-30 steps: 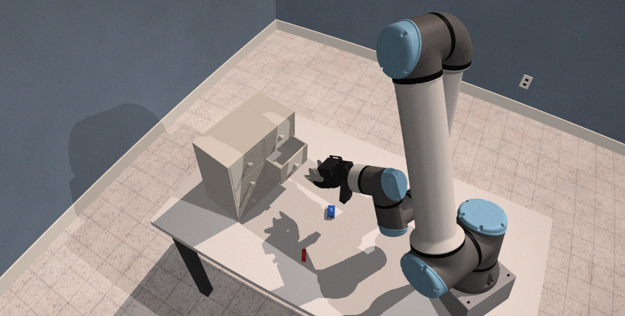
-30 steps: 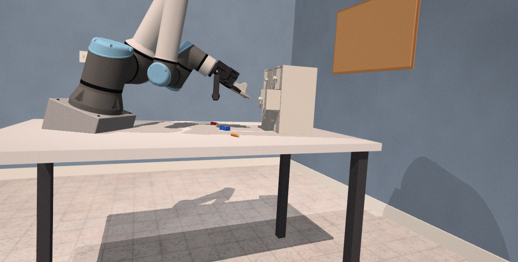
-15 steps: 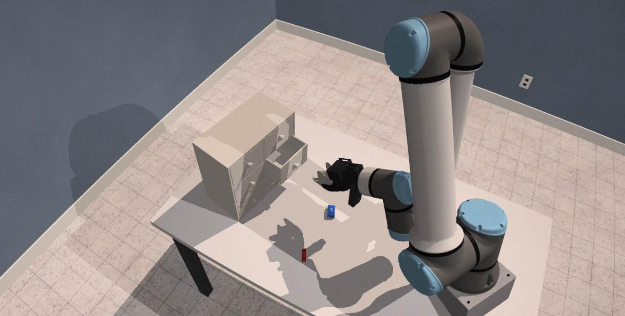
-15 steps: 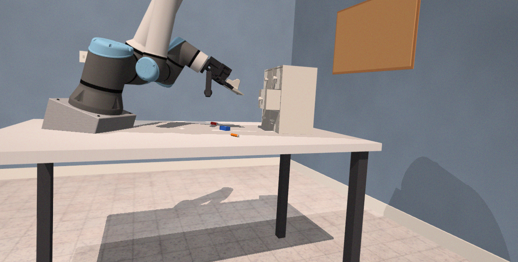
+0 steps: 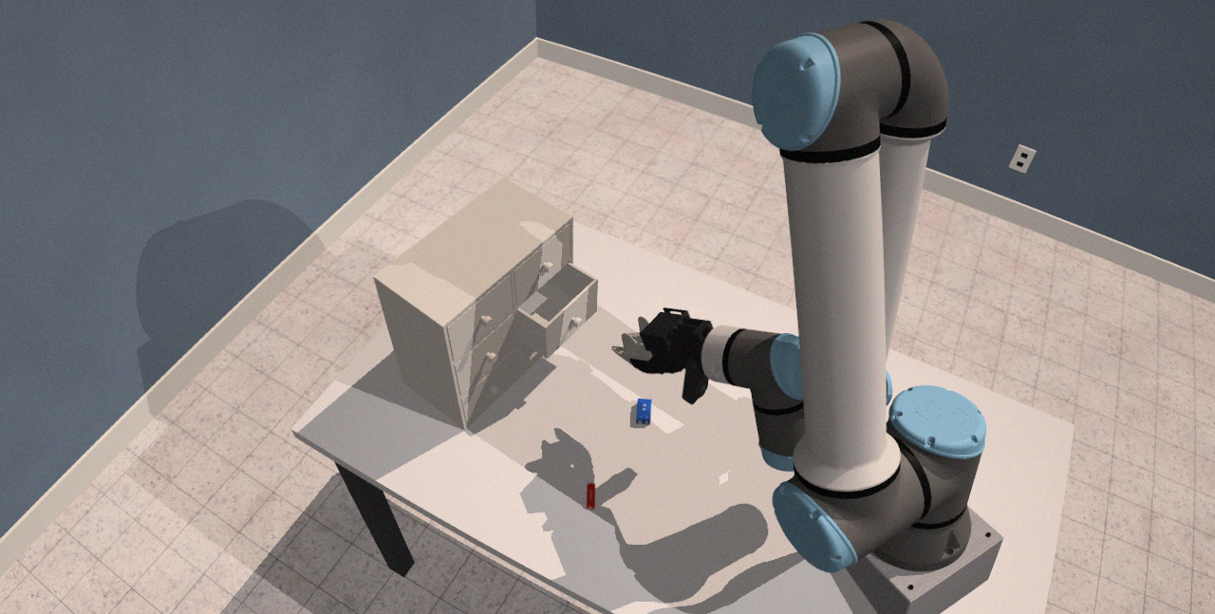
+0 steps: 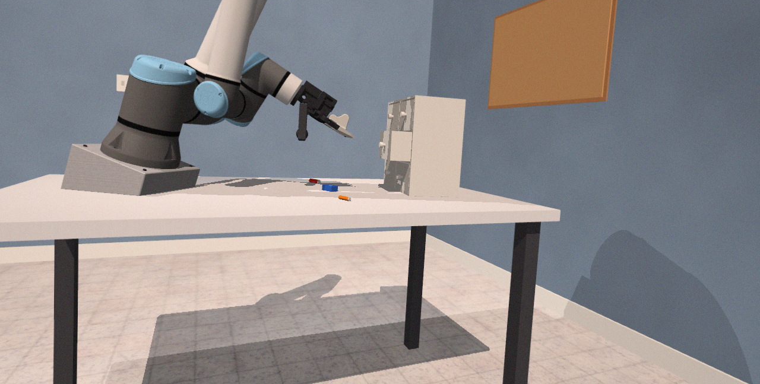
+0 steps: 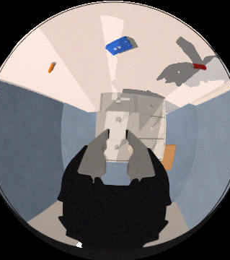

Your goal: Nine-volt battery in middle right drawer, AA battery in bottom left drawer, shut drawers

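Fingers narrowed on nothing, my end effector [image 5: 626,349] is hanging clear of the chest [image 5: 476,270], whose middle-right drawer [image 5: 560,297] is standing open for the nine-volt battery [image 5: 642,412] lying on the surface [image 5: 1002,457] below.

Place: a plain test room, like a robot lab.
Evidence: bare blue walls, tiled floor [image 5: 645,151], one white table [image 6: 265,214], an arm base [image 6: 90,177] bolted on it, cork board [image 6: 552,41].
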